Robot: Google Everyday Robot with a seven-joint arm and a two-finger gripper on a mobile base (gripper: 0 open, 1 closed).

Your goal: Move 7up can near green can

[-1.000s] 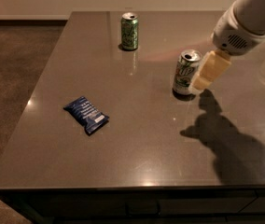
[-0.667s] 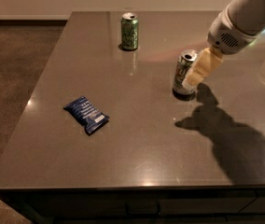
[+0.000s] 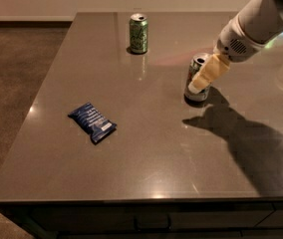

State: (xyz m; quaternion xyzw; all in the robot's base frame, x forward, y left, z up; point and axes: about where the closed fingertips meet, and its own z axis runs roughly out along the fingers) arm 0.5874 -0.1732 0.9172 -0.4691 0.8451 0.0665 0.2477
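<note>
The 7up can (image 3: 200,94) stands upright on the right half of the dark table (image 3: 146,148); its silver top and lower body show. My gripper (image 3: 205,74) reaches in from the upper right and its cream-coloured end lies across the front of the 7up can, hiding part of its body. The green can (image 3: 138,33) stands upright near the table's far edge, well to the left of and behind the 7up can.
A blue snack packet (image 3: 92,122) lies flat on the left part of the table. My white arm (image 3: 256,24) comes in over the right rear corner and throws a shadow (image 3: 246,138) across the right side. Brown floor lies left of the table.
My gripper has moved left and slightly down, from just right of the 7up can to across its front. The cans and the packet have not moved.
</note>
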